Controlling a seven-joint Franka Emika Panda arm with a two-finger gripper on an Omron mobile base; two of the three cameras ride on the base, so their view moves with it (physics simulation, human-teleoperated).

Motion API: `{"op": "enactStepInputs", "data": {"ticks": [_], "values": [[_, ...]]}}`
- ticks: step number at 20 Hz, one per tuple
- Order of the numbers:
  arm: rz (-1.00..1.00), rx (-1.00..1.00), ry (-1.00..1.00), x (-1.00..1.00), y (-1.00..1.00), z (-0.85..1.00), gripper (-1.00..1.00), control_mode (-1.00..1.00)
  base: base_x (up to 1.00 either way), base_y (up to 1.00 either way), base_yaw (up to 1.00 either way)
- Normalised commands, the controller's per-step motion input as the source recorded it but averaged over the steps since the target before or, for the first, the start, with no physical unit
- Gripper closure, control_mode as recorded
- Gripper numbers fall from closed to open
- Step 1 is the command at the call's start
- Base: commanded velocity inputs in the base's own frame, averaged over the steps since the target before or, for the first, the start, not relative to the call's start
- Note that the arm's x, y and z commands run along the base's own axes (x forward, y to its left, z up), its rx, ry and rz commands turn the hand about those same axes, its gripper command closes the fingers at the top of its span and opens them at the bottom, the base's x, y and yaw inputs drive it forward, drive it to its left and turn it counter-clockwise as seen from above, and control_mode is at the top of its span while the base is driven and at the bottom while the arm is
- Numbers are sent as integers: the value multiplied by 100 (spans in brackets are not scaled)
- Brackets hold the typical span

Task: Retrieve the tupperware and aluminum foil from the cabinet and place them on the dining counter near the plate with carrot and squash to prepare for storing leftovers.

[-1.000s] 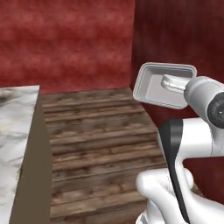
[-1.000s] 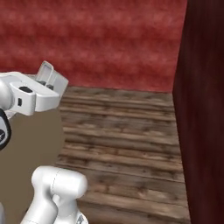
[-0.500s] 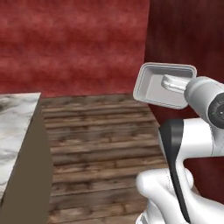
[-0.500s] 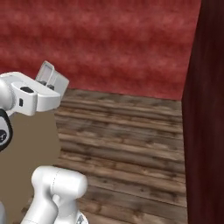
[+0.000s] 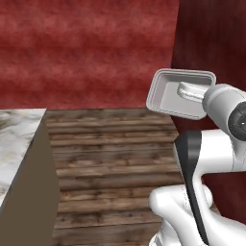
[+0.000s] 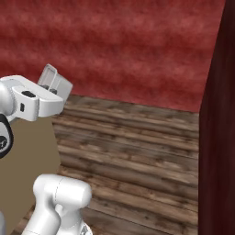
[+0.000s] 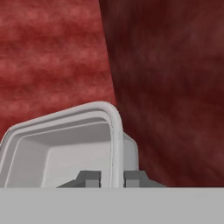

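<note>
Up close, the gripper [image 7: 111, 178] pinches one wall of the tupperware [image 5: 178, 92], a finger [image 7: 89, 178] on each side of the flared rim. Its shallow grey plastic tray with rounded corners hangs tilted in the air, above the wooden plank floor [image 5: 115, 158]. Low to the left lies the dining counter [image 5: 19, 139], veined marble over plain tan sides. Beyond, mottled red walls [image 6: 137, 50] meet at a darker corner.
</note>
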Motion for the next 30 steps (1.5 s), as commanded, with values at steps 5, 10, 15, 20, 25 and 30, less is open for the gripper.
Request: {"op": "enactStepInputs", "data": {"ticks": [5, 10, 15, 20, 25, 30], "values": [[0, 0, 0, 0, 0, 0, 100, 100, 49, -22, 16], [0, 0, 0, 0, 0, 0, 100, 100, 49, -25, 15], [0, 0, 0, 0, 0, 0, 100, 100, 48, -30, 15], [0, 0, 0, 0, 0, 0, 100, 100, 49, -37, 15], [0, 0, 0, 0, 0, 0, 100, 100, 75, -52, 17], [0, 0, 0, 0, 0, 0, 100, 100, 100, -62, 29]]}}
